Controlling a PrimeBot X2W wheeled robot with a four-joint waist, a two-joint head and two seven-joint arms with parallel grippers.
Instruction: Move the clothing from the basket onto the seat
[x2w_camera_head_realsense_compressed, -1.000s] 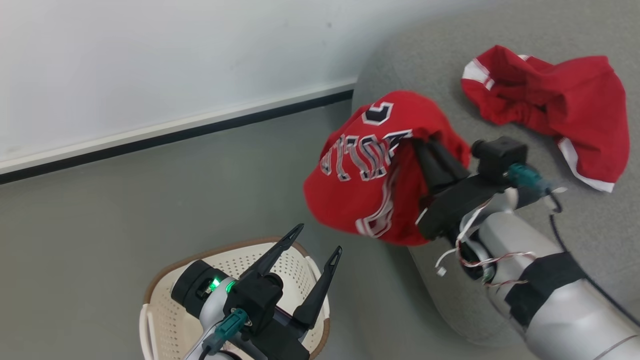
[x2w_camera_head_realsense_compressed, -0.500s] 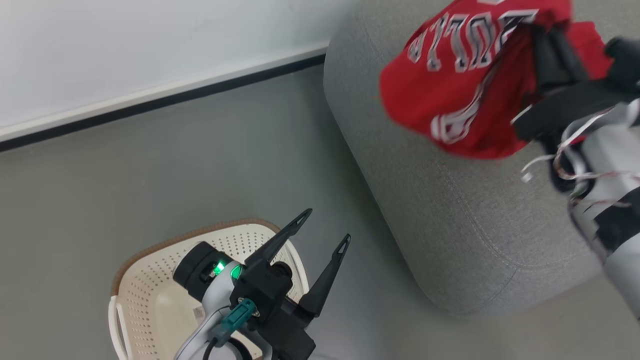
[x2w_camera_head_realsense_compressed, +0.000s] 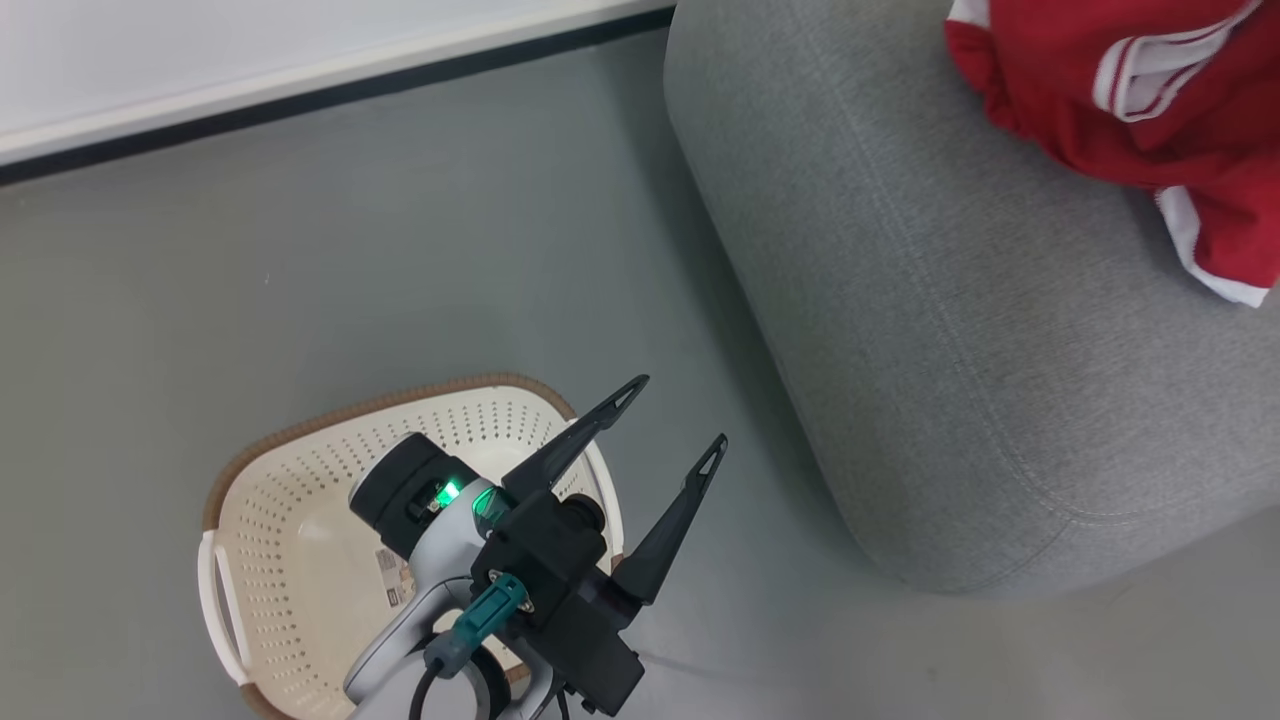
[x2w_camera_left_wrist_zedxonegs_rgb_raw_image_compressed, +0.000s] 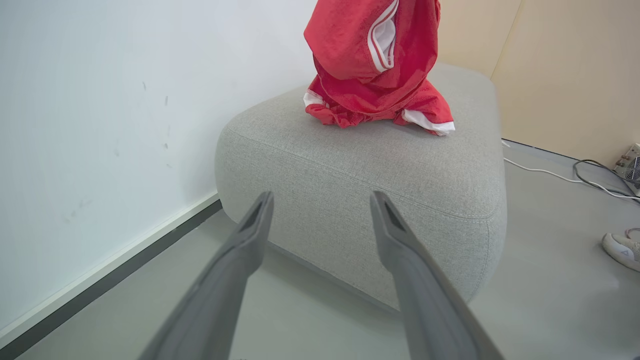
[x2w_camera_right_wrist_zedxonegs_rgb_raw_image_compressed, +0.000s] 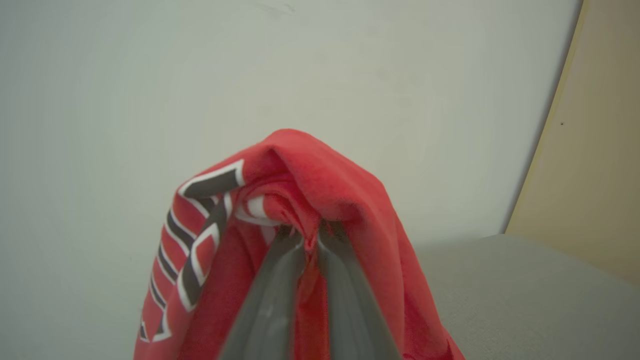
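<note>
A red jersey (x2w_camera_right_wrist_zedxonegs_rgb_raw_image_compressed: 320, 170) with dark, white-outlined lettering drapes over my right gripper (x2w_camera_right_wrist_zedxonegs_rgb_raw_image_compressed: 311, 232), whose fingers are shut on its fabric, up in front of the wall. In the left wrist view this garment (x2w_camera_left_wrist_zedxonegs_rgb_raw_image_compressed: 360, 35) hangs above a second red piece (x2w_camera_left_wrist_zedxonegs_rgb_raw_image_compressed: 380, 105) that lies crumpled on the grey seat (x2w_camera_left_wrist_zedxonegs_rgb_raw_image_compressed: 375, 165). Red clothing (x2w_camera_head_realsense_compressed: 1130, 90) shows on the seat (x2w_camera_head_realsense_compressed: 950, 350) at the head view's top right. My left gripper (x2w_camera_head_realsense_compressed: 680, 410) stands open over the cream basket (x2w_camera_head_realsense_compressed: 380, 400), holding nothing. A sticker lies on the basket's bare floor; my left arm hides part of it.
The basket stands on grey floor left of the seat. A white wall with a dark baseboard (x2w_camera_head_realsense_compressed: 330, 90) runs behind. Cables (x2w_camera_left_wrist_zedxonegs_rgb_raw_image_compressed: 550, 175) and a shoe (x2w_camera_left_wrist_zedxonegs_rgb_raw_image_compressed: 622, 250) lie on the floor past the seat's far side, near a beige panel (x2w_camera_left_wrist_zedxonegs_rgb_raw_image_compressed: 565, 75).
The head camera has swung down. My right gripper has carried the jersey up and across over the seat, leaving the head view. The left gripper stays open over the basket.
</note>
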